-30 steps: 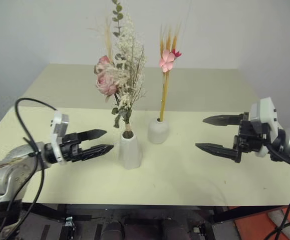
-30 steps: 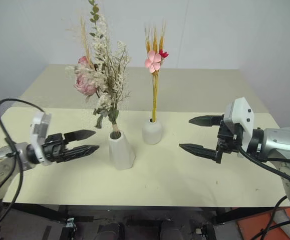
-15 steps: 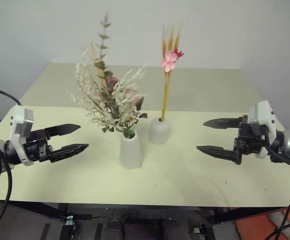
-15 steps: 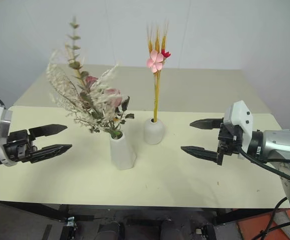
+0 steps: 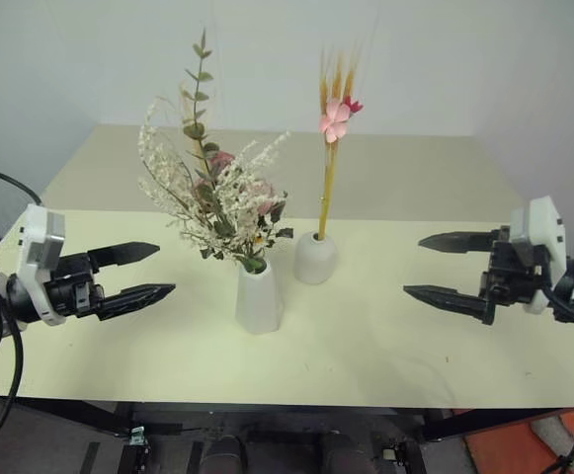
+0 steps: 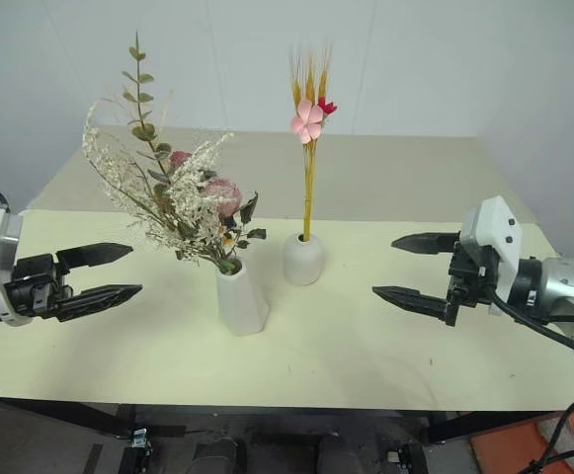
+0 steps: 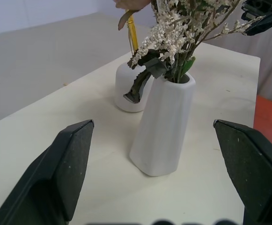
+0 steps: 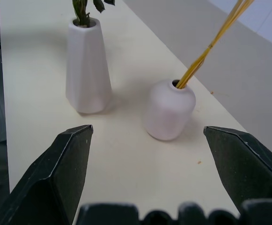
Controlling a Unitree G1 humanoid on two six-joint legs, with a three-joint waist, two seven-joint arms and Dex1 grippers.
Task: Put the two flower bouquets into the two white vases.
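Note:
The bushy bouquet [image 5: 217, 202] of pink roses, leaves and white sprigs stands in the taller tapered white vase [image 5: 259, 298], leaning to the left. The slim bouquet [image 5: 332, 148] of yellow stalks with pink and red blossoms stands upright in the rounded white vase [image 5: 315, 258]. My left gripper [image 5: 146, 271] hangs open to the left of the tapered vase, apart from it, holding nothing. My right gripper [image 5: 445, 267] hangs open to the right of the rounded vase, also empty. Both vases show between the fingers in the wrist views: tapered vase [image 7: 164, 126], rounded vase [image 8: 169, 109].
The cream table [image 5: 385, 326] runs wide around the vases, with a seam across its middle and a white wall behind. Black cables trail off both arms. An orange-red patch of floor [image 5: 524, 444] shows at the lower right.
The bushy bouquet has tipped from upright to leaning left in its vase. My left gripper has drawn back to the left, away from the tapered vase. The right gripper has barely shifted.

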